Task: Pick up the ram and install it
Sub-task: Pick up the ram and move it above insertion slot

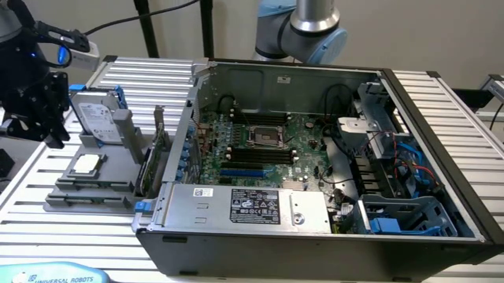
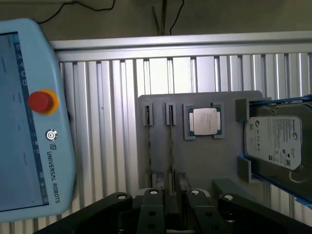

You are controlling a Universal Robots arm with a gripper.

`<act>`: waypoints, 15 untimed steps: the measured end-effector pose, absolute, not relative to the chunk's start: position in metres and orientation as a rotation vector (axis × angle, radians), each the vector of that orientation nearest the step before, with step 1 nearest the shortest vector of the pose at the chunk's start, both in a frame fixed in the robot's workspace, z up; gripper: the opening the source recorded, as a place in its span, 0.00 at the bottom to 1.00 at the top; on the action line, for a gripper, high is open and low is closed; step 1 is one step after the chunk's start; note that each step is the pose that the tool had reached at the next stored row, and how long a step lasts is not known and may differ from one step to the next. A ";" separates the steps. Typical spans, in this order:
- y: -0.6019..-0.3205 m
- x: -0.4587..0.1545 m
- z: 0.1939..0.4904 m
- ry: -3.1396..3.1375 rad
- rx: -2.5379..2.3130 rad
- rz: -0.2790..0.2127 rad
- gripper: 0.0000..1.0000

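The ram [image 2: 170, 146] stands on edge in a slot of the grey holder [image 2: 204, 161], seen as a thin line beside the silver processor chip [image 2: 204, 121]. In the exterior view the ram [image 1: 145, 171] is the low thin stick at the holder's [image 1: 87, 197] near edge, in front of the processor chip. My gripper [image 2: 171, 197] hangs high above the holder, in line with the ram and clear of it. Its fingers [image 2: 153, 197] stand apart with nothing between them. In the exterior view the gripper [image 1: 35, 121] is at the far left. The black memory slots [image 1: 260, 154] lie on the motherboard inside the open case.
A hard drive [image 2: 278, 141] sits in blue brackets at the holder's other end. A teach pendant [image 2: 34, 122] lies on the slatted table beside the holder. The case's [image 1: 441, 147] walls, power supply [image 1: 244, 206], cables and drive cage [image 1: 393, 177] surround the motherboard.
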State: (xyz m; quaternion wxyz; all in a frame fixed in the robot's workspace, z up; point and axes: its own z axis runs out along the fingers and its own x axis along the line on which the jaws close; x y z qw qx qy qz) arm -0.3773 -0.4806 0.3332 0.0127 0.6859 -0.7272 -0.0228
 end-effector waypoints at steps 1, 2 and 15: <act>-0.481 -0.377 0.331 -2.266 2.138 -0.071 0.25; -0.482 -0.377 0.330 -2.266 2.138 -0.071 0.25; -0.487 -0.376 0.306 -2.266 2.137 -0.071 0.39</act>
